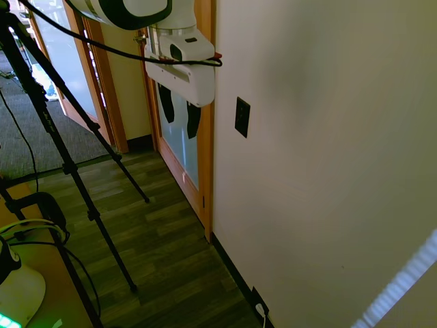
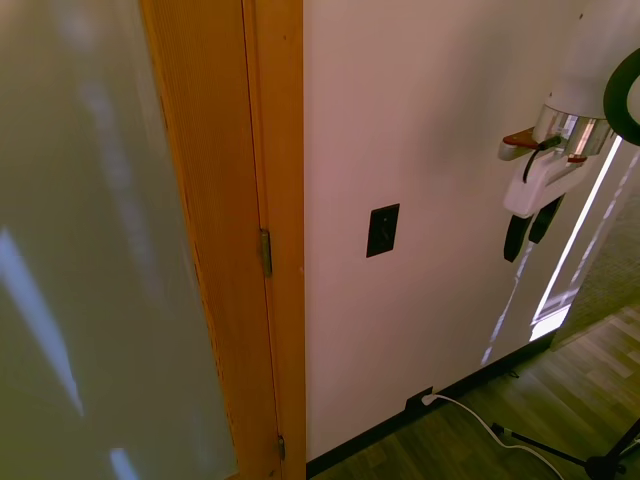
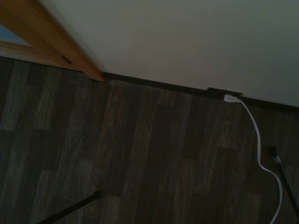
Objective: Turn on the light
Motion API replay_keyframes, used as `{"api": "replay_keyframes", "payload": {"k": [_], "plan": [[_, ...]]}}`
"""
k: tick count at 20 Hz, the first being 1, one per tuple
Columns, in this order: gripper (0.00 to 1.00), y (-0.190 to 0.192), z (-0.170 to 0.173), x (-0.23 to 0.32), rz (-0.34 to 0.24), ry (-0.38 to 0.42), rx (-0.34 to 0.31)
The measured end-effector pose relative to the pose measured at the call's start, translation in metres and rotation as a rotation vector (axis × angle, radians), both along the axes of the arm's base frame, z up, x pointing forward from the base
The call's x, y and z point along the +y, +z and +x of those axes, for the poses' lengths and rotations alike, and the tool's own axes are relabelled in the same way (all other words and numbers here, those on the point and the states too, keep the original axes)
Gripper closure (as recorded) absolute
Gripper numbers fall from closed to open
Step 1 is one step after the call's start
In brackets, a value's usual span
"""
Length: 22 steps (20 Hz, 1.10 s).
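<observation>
The light itself is out of view. Its switch [image 1: 242, 117] [image 2: 382, 230] is a small dark upright plate on the cream wall, just past the wooden door frame [image 1: 206, 143] [image 2: 272, 200]. My gripper [image 1: 180, 128] [image 2: 524, 249] hangs pointing down at about the switch's height, off the wall and apart from the plate. It is open, and nothing is between its black fingers [image 1: 168, 109]. In the wrist view, the floor and the lower part of the wall show.
A dark outlet plate [image 1: 259, 302] [image 2: 417, 403] [image 3: 224, 92] sits at the baseboard with a white plug [image 3: 231, 98], and its cord trails over the wood floor [image 3: 140, 163]. A frosted glass door [image 1: 179, 143] stands behind the gripper.
</observation>
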<state>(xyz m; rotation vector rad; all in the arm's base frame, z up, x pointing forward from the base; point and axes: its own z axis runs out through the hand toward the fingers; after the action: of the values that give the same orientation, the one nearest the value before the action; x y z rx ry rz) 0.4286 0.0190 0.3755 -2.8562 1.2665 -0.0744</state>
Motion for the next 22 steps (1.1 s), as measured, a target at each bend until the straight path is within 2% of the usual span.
{"api": "replay_keyframes", "payload": {"k": [3,6,9,14,17,18,22], "plan": [[0.0,-0.001,0.0,0.001,0.0,-0.016,0.0],[0.0,-0.003,0.015,0.015,-0.003,-0.076,-0.03],[0.0,-0.018,0.057,0.032,0.019,-0.121,-0.069],[0.0,-0.068,0.141,0.041,0.072,-0.148,-0.158],[0.0,-0.088,0.168,0.044,0.075,-0.176,-0.203],[1.0,-0.09,0.172,0.046,0.073,-0.185,-0.221],[1.0,-0.09,0.177,0.05,0.033,-0.224,-0.282]]}}
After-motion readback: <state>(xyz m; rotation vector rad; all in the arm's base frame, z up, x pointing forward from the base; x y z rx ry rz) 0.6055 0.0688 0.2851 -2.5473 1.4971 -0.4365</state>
